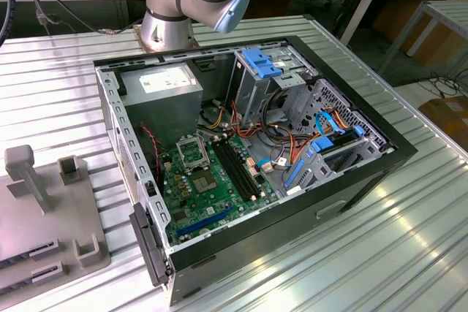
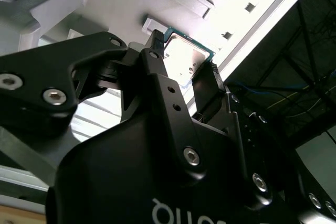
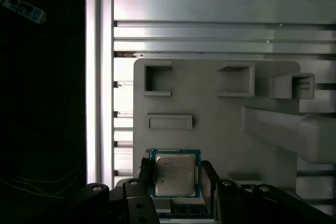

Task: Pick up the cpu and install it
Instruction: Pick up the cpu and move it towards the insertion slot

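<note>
The gripper [image 2: 185,53] is closed to the width of the cpu [image 3: 175,176], its fingers against two opposite edges, and appears to hold the chip flat above the grey parts tray [image 3: 210,129] on the table [image 3: 210,9]. The pick looks done or nearly so. The install is not: the socket [image 1: 191,153] in the open computer case [image 1: 365,173] has not yet received it.

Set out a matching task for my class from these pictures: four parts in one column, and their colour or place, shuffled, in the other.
1 cpu
2 memory slots
3 power-supply box
4 holder plate

A long, black, on the green board
B pale grey, with pockets, outside the case
C silver top, at the gripper
D grey box in a case corner

Pairs: 1-C, 2-A, 3-D, 4-B
</note>
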